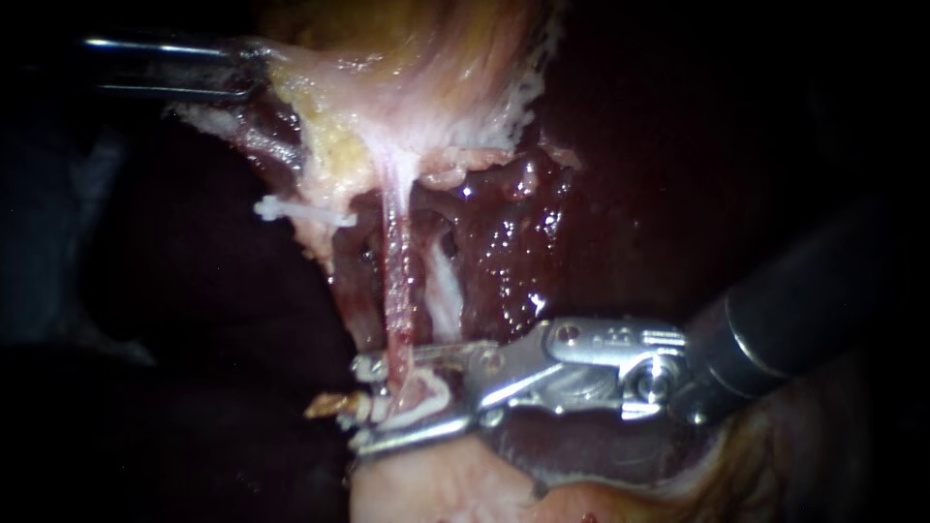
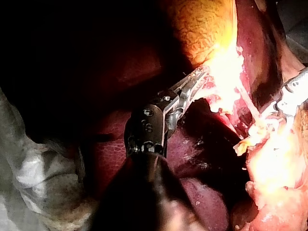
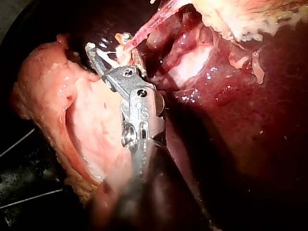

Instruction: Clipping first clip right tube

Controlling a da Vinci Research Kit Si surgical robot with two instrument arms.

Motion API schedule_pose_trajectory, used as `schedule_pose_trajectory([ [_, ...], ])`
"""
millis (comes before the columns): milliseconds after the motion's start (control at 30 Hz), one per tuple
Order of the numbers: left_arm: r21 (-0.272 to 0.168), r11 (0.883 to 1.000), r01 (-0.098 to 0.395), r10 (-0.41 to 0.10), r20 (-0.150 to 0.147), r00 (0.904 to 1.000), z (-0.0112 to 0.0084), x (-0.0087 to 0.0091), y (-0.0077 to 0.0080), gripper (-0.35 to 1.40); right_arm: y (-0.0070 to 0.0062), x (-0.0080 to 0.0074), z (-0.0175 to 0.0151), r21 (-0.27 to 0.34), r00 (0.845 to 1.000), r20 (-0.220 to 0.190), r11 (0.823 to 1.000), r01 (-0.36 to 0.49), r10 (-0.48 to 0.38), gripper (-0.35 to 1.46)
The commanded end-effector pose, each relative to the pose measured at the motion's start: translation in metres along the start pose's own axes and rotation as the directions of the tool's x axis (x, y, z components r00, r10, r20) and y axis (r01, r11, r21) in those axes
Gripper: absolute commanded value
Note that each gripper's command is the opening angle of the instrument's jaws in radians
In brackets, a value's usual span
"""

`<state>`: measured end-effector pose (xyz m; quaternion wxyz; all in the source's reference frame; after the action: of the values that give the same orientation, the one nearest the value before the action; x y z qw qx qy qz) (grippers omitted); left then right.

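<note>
Reddish tube [image 1: 397, 291], pulled taut betw. the gallbladder [image 1: 387, 87] above and the right instrument [image 1: 358, 404] below (endoscope view). We see 2 strands side by side: the reddish tube and, just beside it toward the view's right, a pale tube [image 1: 443, 286]. We cannot tell for sure which is the task's right tube. The jaws straddle the reddish one; whether the pale one also lies betw. them is hidden.

Axis: the reddish tube runs near-vertical in this view, upper end at the gallbladder, lower end entering the jaws, which lie across it at approx. a right angle.

Right jaws: wide open, w/ the tube passing betw. them near the tips. A pale curved strip [image 1: 426, 392] inside them may be the clip; no closed clip shows on the tube.

Left instrument [image 1: 247, 73]: jaws clamped on the gallbladder edge, lifting it off the liver [image 1: 601, 194].

Status, as we judge it: positioning done; closing the jaws, release and withdrawal remain.
</note>
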<state>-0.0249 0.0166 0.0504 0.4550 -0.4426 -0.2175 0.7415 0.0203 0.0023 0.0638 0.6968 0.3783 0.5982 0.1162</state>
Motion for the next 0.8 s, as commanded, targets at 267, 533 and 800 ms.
schedule_pose_trajectory([
  [267,0.0,1.0,0.0,0.0,0.0,1.0,0.0,0.0,0.0,-0.35,0.0003,0.0,-0.0002,-0.009,1.0,-0.001,1.0,-0.018,0.018,0.39],
  [533,0.0,1.0,0.0,0.0,0.0,1.0,0.0,0.0,0.0,-0.35,0.0003,0.0002,-0.0008,-0.008,0.998,-0.002,0.998,-0.061,0.061,0.1],
  [800,0.0,1.0,0.0,0.0,0.0,1.0,0.0,0.0,0.0,-0.35,0.0005,-0.0003,-0.0018,-0.014,0.972,-0.005,0.972,-0.235,0.235,-0.35],
])
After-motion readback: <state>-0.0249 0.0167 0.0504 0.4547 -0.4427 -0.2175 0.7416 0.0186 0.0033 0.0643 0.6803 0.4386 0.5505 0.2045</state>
